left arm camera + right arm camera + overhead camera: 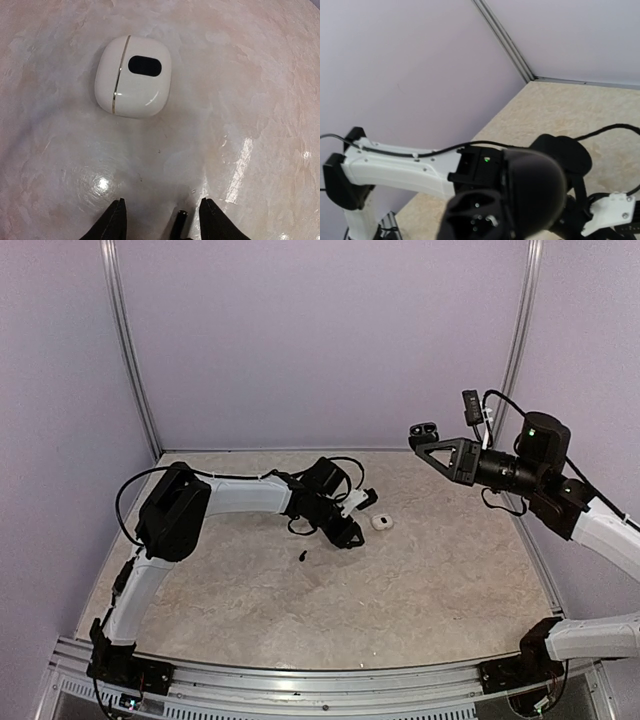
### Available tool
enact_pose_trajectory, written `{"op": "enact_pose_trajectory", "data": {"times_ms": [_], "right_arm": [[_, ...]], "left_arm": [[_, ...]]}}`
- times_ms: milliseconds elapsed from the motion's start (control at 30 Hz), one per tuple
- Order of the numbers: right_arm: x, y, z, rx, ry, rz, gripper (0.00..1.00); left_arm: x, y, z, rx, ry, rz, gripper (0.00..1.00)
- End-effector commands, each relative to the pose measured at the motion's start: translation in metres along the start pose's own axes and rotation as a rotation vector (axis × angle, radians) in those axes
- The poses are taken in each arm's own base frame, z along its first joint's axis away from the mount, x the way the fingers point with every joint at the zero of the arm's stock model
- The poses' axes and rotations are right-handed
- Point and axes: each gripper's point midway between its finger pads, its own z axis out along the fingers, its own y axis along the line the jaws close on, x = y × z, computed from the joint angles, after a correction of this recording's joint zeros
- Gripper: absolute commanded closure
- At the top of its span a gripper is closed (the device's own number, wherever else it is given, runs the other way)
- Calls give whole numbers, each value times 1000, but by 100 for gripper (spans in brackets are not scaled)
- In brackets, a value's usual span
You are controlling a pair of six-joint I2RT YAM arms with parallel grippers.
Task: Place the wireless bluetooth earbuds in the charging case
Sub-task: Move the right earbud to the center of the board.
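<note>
A closed white charging case lies on the table, just ahead of my left gripper, which hangs low over the table beside the white case. Its jaws stand apart, and a small black stem-like piece, perhaps a black earbud, shows between them near the right finger, touching neither. A tiny black earbud lies on the table left of the left gripper. My right gripper is raised at the back right, shut on an open black charging case whose wells look empty.
Lilac walls with metal corner posts close in the table on three sides. The left arm stretches across the table's middle left, trailing a black cable. The right arm stands along the right edge.
</note>
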Motion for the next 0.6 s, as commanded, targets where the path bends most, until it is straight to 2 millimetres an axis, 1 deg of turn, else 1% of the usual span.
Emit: {"op": "enact_pose_trajectory", "data": {"times_ms": [0,133,200,267,367,567], "right_arm": [[-24,16,-6,-72,-45,19,89],[-29,11,-13,-66,-56,42,89],[-32,9,-16,-66,-65,52,89],[-35,8,-19,-72,-72,60,89],[-41,10,-21,-89,-79,59,89],[-47,14,-18,-122,-73,64,89]], "left_arm": [[19,-17,9,48,58,26,55],[42,-33,10,84,106,25,67],[54,-41,7,95,124,28,71],[65,-49,3,97,146,38,76],[90,-62,0,95,204,72,81],[133,-85,-18,114,291,150,87]]}}
